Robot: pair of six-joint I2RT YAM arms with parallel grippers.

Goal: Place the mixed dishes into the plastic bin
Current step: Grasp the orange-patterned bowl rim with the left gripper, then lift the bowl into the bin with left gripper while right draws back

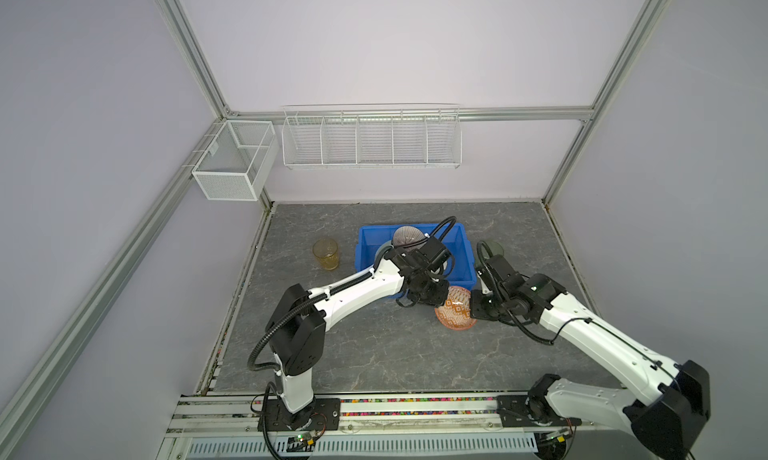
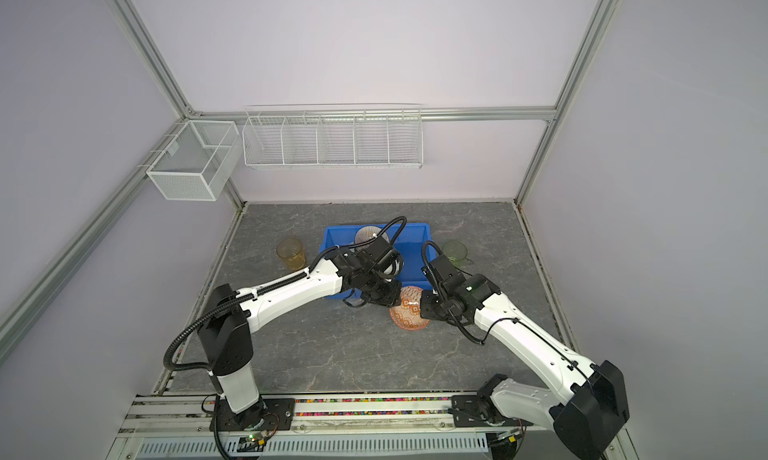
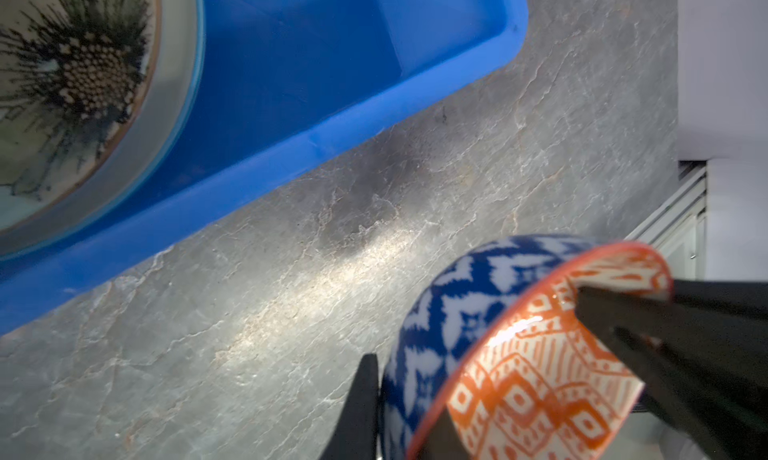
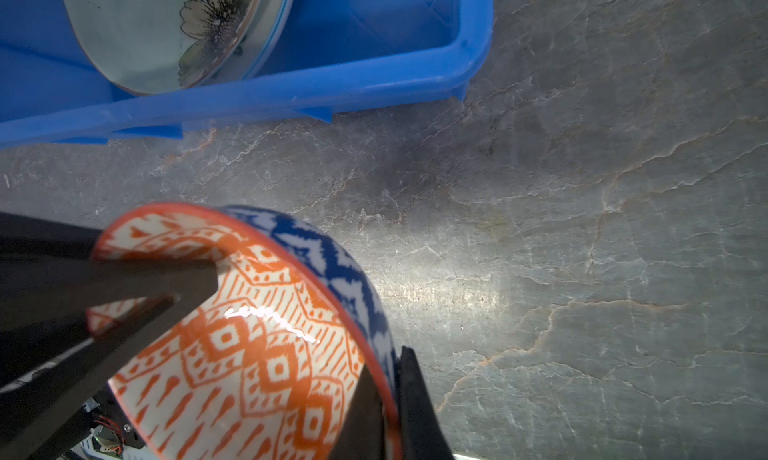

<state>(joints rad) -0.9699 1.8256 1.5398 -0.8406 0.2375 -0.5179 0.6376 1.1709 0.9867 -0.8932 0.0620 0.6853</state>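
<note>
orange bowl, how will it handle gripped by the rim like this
The bowl looks glazed, with glare, so likely slippery in the fingers pinching its rim. Probably stiff but fragile ceramic. Round-walled, it may roll if released.

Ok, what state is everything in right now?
blue plastic bin: upright, holding dishes.
flower plate: lying in bin.
striped bowl: in bin, at back.
orange-patterned bowl: tilted, outside bin.
left gripper: fingers shut on that bowl's rim.
right gripper: fingers shut on the opposite rim.
amber glass cup: upright, on table.
green glass cup: upright, on table.
</note>
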